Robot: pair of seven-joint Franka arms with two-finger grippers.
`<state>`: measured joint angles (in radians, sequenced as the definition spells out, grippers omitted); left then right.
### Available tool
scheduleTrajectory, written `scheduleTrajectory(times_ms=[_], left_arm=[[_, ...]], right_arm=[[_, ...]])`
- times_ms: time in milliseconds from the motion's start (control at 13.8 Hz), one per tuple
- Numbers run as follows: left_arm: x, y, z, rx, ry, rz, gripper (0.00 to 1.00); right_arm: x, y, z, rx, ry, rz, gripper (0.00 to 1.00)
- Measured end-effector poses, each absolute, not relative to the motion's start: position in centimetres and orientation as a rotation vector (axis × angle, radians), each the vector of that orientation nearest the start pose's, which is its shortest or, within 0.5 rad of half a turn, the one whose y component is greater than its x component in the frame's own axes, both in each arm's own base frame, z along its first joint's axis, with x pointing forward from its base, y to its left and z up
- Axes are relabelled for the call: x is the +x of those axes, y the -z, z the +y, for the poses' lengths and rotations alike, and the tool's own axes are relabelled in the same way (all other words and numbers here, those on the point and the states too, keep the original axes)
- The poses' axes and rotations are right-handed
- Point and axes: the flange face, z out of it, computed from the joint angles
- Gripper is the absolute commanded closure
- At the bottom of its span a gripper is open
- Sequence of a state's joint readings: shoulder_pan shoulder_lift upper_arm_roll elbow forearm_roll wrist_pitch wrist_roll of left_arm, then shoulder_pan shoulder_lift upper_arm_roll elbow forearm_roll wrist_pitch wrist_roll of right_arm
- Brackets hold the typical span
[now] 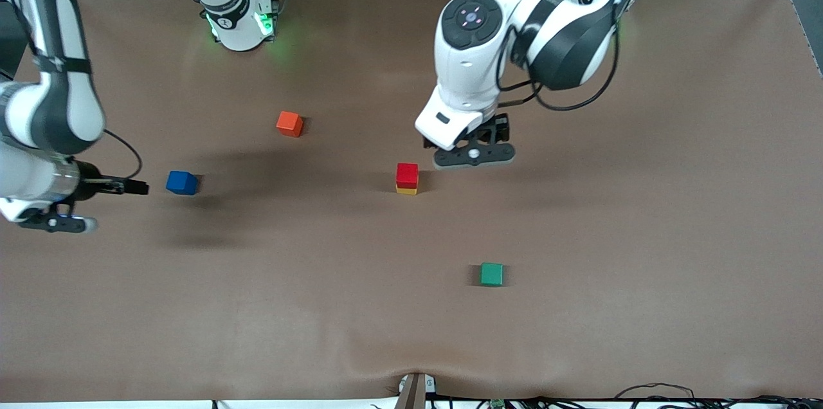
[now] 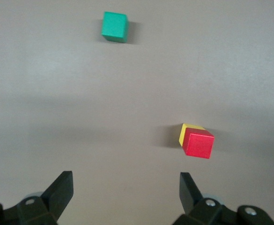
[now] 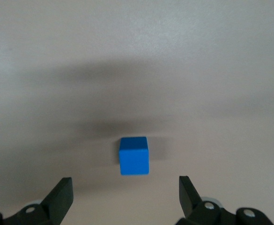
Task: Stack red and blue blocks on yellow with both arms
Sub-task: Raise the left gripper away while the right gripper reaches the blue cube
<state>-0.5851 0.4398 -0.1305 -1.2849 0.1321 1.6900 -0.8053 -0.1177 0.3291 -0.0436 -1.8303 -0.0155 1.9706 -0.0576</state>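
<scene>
Because the red block (image 1: pixel 407 175) already sits squarely on the yellow block (image 1: pixel 406 190) near the middle of the table (image 1: pixel 643 267), the front view shows half the stack done. The left gripper (image 1: pixel 474 155) hangs empty over the bare cloth just beside that stack, clear of it so the top is free. At the right arm's end, the right gripper (image 1: pixel 54 222) hovers near the blue block (image 1: pixel 182 182), placed, I judge, to fetch it. An orange-red cube (image 1: pixel 290 123) and a green cube (image 1: pixel 492 274) lie well apart, unused.

From the left wrist view, the left gripper's fingers (image 2: pixel 62 190) stand spread with nothing between them; the red-on-yellow pair lies off to one side.

From the right wrist view, the spread fingers (image 3: pixel 62 194) frame the blue block ahead on the table, not yet touching it.
</scene>
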Motion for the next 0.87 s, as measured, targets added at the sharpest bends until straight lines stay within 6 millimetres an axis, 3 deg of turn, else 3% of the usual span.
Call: scheduleTrajectory(times_ms=[290, 579, 869], left_arm=[[54.5, -53.2, -38.9, -3.054, 0.056, -0.213, 0.00], [55.3, -57.3, -34.1, -3.050, 0.088, -0.325, 0.00], [55.4, -59.4, -31.3, -3.035, 0.086, -0.388, 0.00]], right_arm=[[58.1, -28.6, -9.8, -3.133, -0.270, 0.093, 0.00], [57.0, -26.3, -11.5, -3.118, -0.274, 0.074, 0.00], [55.4, -23.3, -11.1, -3.116, -0.265, 0.071, 0.00]])
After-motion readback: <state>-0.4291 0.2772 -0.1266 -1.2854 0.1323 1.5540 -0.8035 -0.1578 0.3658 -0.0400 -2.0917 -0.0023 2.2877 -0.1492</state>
